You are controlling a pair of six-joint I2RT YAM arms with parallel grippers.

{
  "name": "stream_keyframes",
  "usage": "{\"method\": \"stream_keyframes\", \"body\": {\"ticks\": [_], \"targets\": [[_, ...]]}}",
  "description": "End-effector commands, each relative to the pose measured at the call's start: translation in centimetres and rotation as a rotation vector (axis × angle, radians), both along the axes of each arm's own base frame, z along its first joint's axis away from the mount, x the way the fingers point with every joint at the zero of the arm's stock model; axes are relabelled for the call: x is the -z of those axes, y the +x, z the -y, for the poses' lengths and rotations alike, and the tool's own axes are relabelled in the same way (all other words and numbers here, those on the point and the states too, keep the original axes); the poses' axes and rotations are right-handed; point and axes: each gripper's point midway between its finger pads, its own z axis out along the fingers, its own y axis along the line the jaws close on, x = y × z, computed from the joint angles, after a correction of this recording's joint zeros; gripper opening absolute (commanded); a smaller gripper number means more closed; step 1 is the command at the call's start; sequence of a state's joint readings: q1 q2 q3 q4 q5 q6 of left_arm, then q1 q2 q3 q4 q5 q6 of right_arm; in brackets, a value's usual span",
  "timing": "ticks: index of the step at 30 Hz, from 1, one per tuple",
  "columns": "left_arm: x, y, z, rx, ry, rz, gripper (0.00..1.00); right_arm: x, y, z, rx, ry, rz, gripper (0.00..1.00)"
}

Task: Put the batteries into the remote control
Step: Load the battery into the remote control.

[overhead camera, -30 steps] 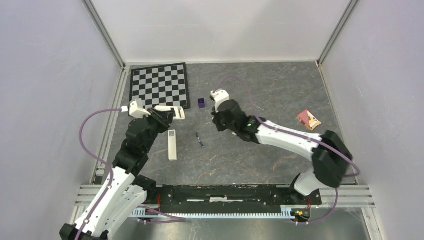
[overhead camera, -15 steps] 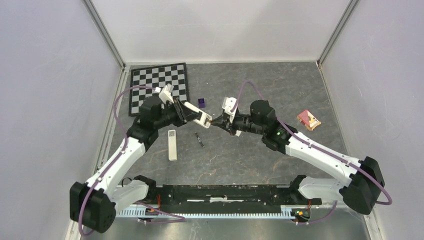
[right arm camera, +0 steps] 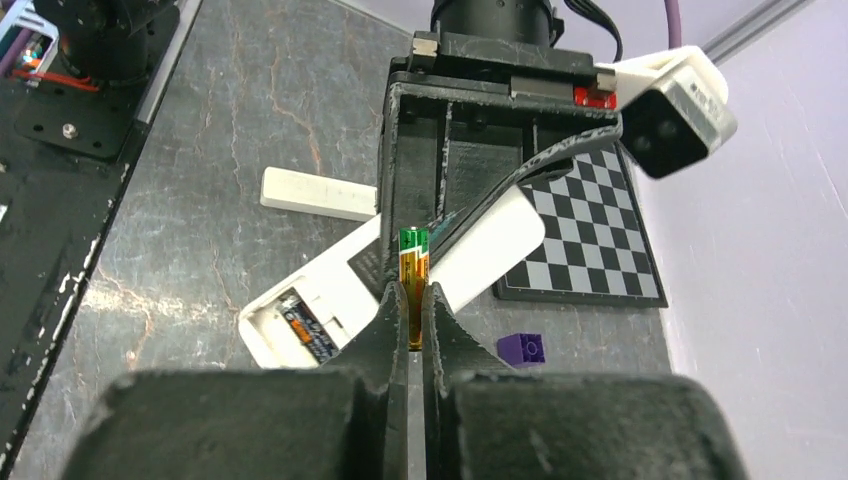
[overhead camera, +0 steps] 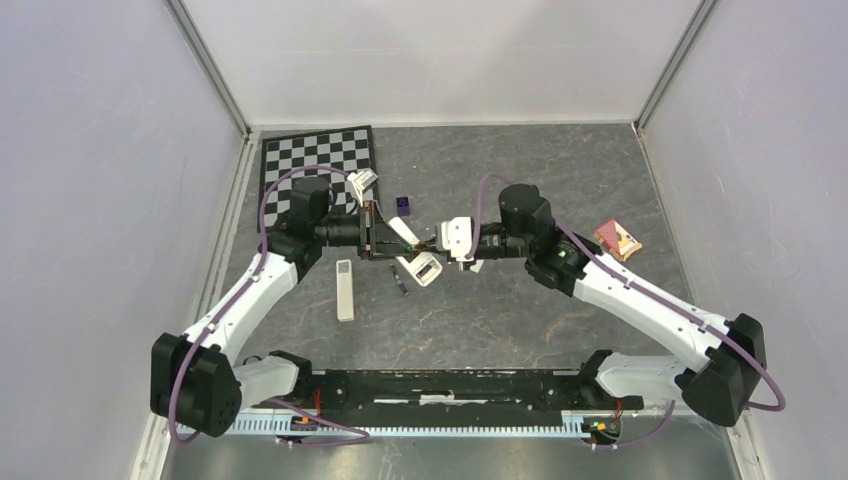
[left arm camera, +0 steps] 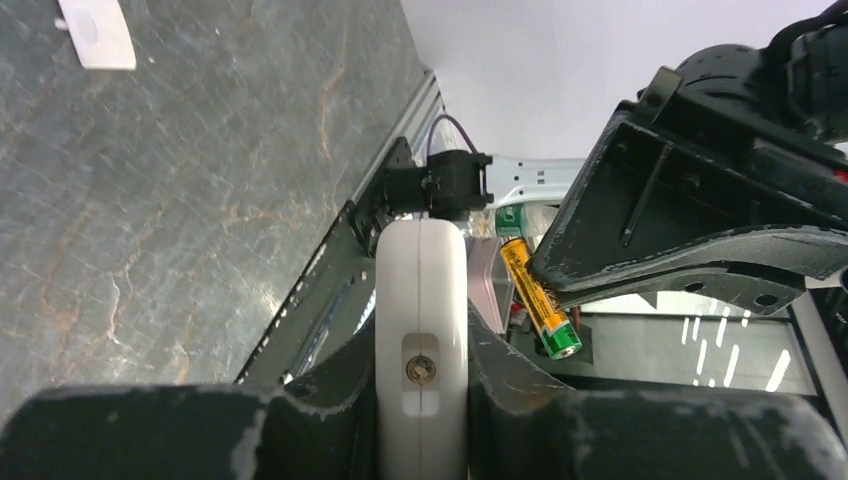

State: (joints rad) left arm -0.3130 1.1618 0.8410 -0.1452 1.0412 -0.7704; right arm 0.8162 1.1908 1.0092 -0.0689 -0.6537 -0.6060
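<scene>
My left gripper (overhead camera: pixel 380 238) is shut on the white remote control (overhead camera: pixel 420 265) and holds it tilted above the table's middle. In the left wrist view the remote (left arm camera: pixel 421 280) sits clamped between the fingers. Its battery compartment (right arm camera: pixel 305 325) is open, with a dark, orange-banded piece inside. My right gripper (overhead camera: pixel 435 243) is shut on a gold battery with a green end (right arm camera: pixel 411 255), right beside the remote. The same battery (left arm camera: pixel 538 298) shows in the left wrist view. A slim dark cylinder (overhead camera: pixel 400 282) lies on the table below.
A long white bar with a small grey mark (overhead camera: pixel 344 290) lies on the table, left of the grippers. A purple cube (overhead camera: pixel 403 206) and a chessboard (overhead camera: pixel 320 170) are at the back. A red-faced object (overhead camera: pixel 617 239) lies at the right.
The left arm has swung toward the table's middle. The left gripper has turned the remote so its open end tilts down. The right gripper has brought the battery up to it.
</scene>
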Motion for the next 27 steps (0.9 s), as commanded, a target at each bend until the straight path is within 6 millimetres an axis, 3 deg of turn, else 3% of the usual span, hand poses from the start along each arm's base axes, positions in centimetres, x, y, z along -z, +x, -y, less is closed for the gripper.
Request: {"method": "stream_keyframes", "body": {"ticks": [1, 7, 15, 27], "targets": [[-1.5, -1.8, 0.0, 0.106, -0.056, -0.049, 0.02, 1.0, -0.7, 0.2, -0.093, -0.102, 0.053, 0.00], [-0.7, -1.6, 0.1, 0.115, -0.052, -0.099, 0.02, 1.6, -2.8, 0.8, -0.203, -0.163, 0.001, 0.00], [0.0, -1.1, 0.2, 0.102, -0.039, -0.112, 0.02, 1.0, -4.2, 0.6, -0.254, -0.142, -0.066, 0.00], [0.2, -1.3, 0.1, 0.098, -0.037, -0.123, 0.02, 3.1, -4.1, 0.1, -0.273, -0.179, -0.134, 0.04]]}}
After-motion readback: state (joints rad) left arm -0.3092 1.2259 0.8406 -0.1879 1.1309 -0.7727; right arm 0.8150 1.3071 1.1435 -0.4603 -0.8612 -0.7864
